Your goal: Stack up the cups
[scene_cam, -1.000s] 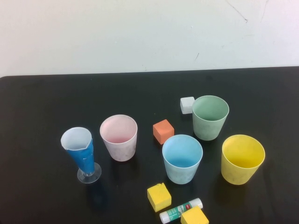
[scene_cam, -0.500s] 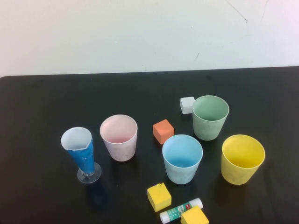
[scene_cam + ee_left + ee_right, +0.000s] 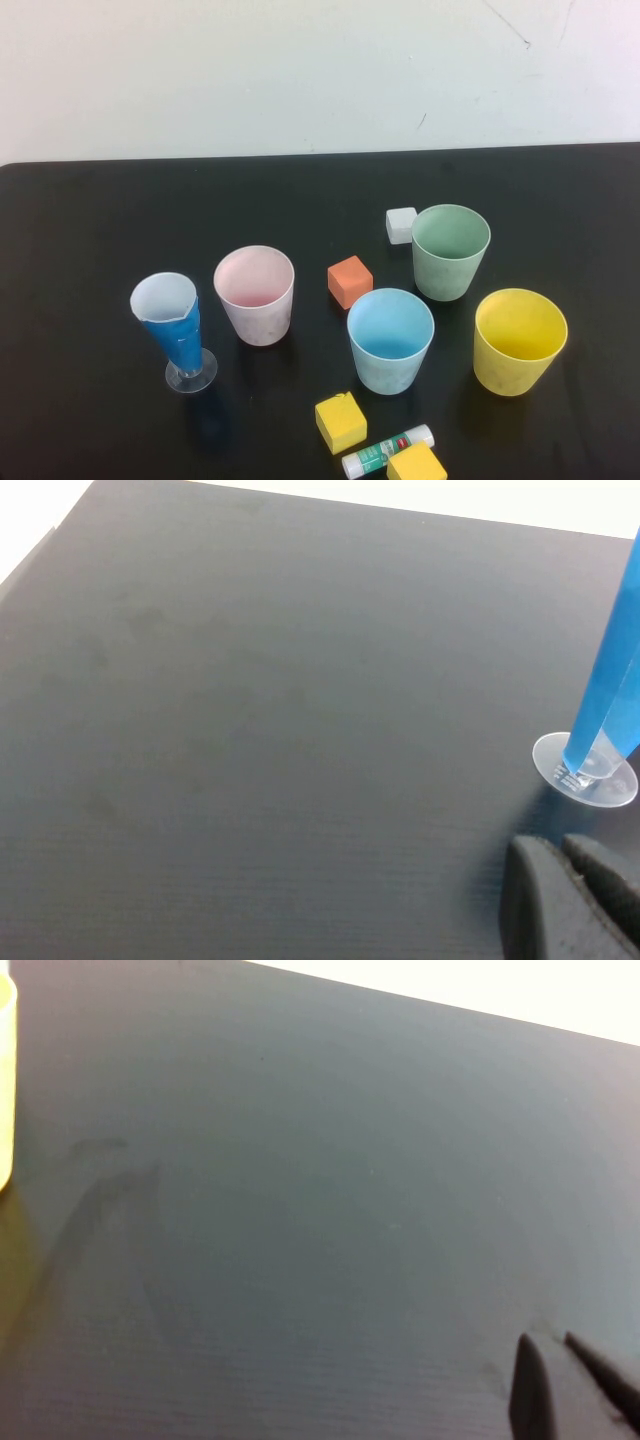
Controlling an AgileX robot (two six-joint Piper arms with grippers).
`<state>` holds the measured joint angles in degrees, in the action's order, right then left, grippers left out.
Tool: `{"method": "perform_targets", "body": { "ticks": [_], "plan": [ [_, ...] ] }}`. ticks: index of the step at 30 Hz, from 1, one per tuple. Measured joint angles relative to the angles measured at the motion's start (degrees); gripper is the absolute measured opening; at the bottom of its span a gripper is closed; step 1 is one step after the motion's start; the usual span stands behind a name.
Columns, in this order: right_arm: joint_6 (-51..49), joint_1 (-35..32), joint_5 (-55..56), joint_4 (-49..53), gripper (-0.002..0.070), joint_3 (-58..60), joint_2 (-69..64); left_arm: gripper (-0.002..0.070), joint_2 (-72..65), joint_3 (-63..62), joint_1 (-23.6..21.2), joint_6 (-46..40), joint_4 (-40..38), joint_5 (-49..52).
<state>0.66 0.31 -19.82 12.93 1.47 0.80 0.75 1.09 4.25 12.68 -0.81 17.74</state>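
Black table [image 3: 90, 220], upright cups [image 3: 390, 340]

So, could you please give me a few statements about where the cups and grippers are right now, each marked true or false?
1. The pink cup, blue cup, green cup and yellow cup all stand apart, none nested. True.
2. The orange block sits inside the blue cup. False: it lies on the table between the pink and blue cups.
3. The left gripper is near the cone cup, jaws shut and empty. True.
4. The right gripper holds the yellow cup. False: its jaws are shut on nothing, away from that cup.
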Motion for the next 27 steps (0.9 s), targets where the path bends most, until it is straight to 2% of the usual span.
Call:
{"method": "perform_targets", "body": {
  "ticks": [5, 7, 11, 13, 19, 22, 27],
  "plan": [
    [0.0, 0.0, 0.0, 0.0, -0.0003, 0.0, 0.0, -0.0002, 0.0, 0.0, 0.0, 1.68, -2.15, -0.74],
    [0.0, 0.0, 0.0, 0.0, -0.0003, 0.0, 0.0, -0.0002, 0.0, 0.0, 0.0, 5.86, -10.82, -1.77],
    [0.0, 0.0, 0.0, 0.0, -0.0003, 0.0, 0.0, -0.0002, 0.0, 0.11, 0.0, 16.3, -34.52, -2.42],
    [0.0, 0.0, 0.0, 0.0, -0.0003, 0.0, 0.0, -0.0002, 0.0, 0.11, 0.0, 17.42, -39.73, -3.1],
    [0.0, 0.0, 0.0, 0.0, -0.0003, 0.0, 0.0, -0.0002, 0.0, 0.11, 0.0, 16.73, -41.56, -6.43],
    [0.0, 0.0, 0.0, 0.0, -0.0003, 0.0, 0.0, -0.0002, 0.0, 0.11, 0.0, 13.39, -41.56, -8.04],
    [0.0, 0.0, 0.0, 0.0, -0.0003, 0.0, 0.0, -0.0002, -0.99, -4.35, 0.0, -3.44, -39.61, -4.8]
  ]
}}
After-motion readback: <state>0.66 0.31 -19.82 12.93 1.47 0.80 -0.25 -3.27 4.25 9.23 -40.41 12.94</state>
